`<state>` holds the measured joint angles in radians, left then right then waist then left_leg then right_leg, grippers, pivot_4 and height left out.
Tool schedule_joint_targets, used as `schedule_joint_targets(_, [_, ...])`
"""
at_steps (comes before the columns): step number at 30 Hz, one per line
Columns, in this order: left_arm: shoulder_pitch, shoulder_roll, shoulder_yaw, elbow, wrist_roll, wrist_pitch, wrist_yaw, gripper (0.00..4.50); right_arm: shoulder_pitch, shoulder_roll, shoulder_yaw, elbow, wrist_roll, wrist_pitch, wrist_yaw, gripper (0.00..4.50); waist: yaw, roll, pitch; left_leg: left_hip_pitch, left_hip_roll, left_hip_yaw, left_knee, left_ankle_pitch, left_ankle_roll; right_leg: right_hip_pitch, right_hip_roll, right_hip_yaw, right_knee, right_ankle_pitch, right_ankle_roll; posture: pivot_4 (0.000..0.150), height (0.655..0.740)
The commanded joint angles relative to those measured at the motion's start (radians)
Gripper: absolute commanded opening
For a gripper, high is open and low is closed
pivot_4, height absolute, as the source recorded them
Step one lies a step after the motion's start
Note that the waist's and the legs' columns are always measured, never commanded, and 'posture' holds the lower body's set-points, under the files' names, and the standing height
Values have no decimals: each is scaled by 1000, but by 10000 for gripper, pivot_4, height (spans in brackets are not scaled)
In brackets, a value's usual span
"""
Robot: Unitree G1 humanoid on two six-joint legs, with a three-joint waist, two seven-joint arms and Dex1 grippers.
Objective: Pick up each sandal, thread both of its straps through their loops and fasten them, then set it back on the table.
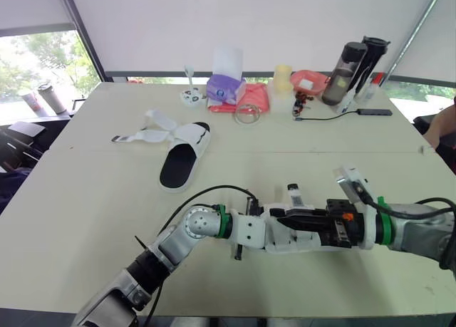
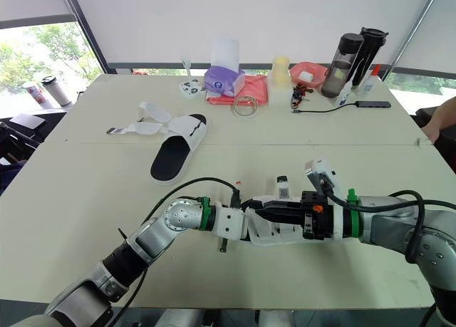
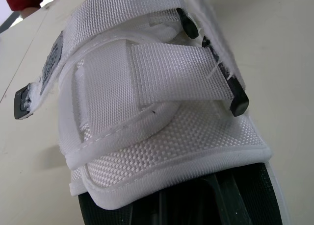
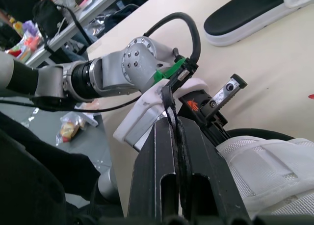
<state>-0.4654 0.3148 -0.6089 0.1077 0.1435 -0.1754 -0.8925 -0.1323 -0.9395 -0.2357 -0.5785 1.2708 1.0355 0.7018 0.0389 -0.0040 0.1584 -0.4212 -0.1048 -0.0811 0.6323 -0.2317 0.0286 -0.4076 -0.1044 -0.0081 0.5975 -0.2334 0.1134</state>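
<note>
Low over the surface's [image 1: 85, 220] front edge, the near sandal [image 3: 162, 137] sits between both hands. Its long axis runs left-right, toe probably rightward. It is likely light, with floppy webbing and a stiffer sole to grip. Right hand [image 4: 172, 127] is closed; left hand [image 1: 265, 231], also closed.

Near sandal [image 3: 162, 137]: largely hidden between both arms, lower centre of eye views; sole cut off by left wrist view's lower edge; far sandal [image 4: 245, 14]: cut off upper right; small items [image 1: 302, 105], upper centre: too small to tell.
</note>
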Motion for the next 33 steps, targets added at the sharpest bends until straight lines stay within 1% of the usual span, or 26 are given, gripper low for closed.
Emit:
schedule_joint_targets(1, [18, 32, -11, 82, 58, 28, -5, 0, -44, 19, -54, -8, 56, -39, -6, 544, 1, 0, 0, 0, 0, 0, 0, 0, 1, 0, 0, 0, 0, 0, 0, 1500, 7400])
schedule_joint_targets(8, [27, 35, -7, 76, 52, 24, -6, 0, -55, 25, -28, 64, -38, -47, -1, 544, 1, 0, 0, 0, 0, 0, 0, 1, 2, -1, 0, 0, 0, 0, 0, 1500, 7400])
schedule_joint_targets(12, [61, 41, 23, 61, -4, 30, -20, 0, -95, 32, 31, 122, -129, -47, -3, 544, -3, 0, 0, 0, 0, 0, 0, 1, 2, 0, 0, 0, 0, 0, 0, 1500, 7400])
schedule_joint_targets(16, [78, 36, 53, 70, -57, 17, -36, 0, -141, 45, 79, 161, -170, -29, 4, 544, -2, 0, 0, 0, 0, 0, -1, 1, 2, -2, 1, 0, 1, 0, 0, 1500, 7400])
schedule_joint_targets(24, [66, 37, 56, 152, -55, -45, -33, 0, -213, 56, 157, 221, -287, -36, 43, 544, -2, 0, 0, 0, 0, 0, -1, 2, 2, -2, 2, 0, 1, 1, 0, 1500, 7400])
schedule_joint_targets(33, [66, 33, 52, 166, -42, -70, -22, 0, -285, 84, 241, 309, -435, -64, 89, 544, -3, 0, 0, 2, 0, 0, -1, 2, 2, -2, 2, 0, 2, 1, -1, 1500, 7400])
